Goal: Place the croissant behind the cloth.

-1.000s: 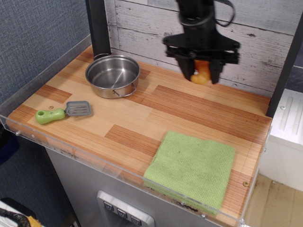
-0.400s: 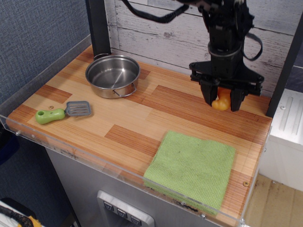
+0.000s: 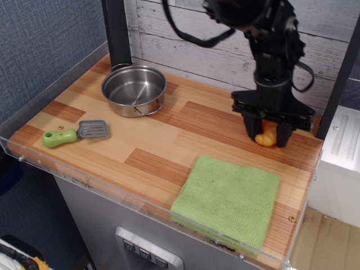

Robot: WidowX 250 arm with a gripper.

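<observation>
The light-green waffle cloth [image 3: 229,201] lies flat at the front right of the wooden counter. My black gripper [image 3: 266,137] hangs over the counter just behind the cloth's far edge, low, near the surface. Its fingers are shut on the glossy orange-yellow croissant [image 3: 266,137], which shows between them. I cannot tell whether the croissant touches the wood.
A steel pot [image 3: 134,89] stands at the back left. A green-handled grey spatula [image 3: 75,133] lies at the front left. A white plank wall [image 3: 185,28] runs along the back, a black post [image 3: 116,31] stands behind the pot, and a clear rim [image 3: 112,191] edges the counter.
My gripper has carried the croissant from high at the back centre rightward and down, to a low spot just behind the cloth. The cloth, pot and spatula have not moved.
</observation>
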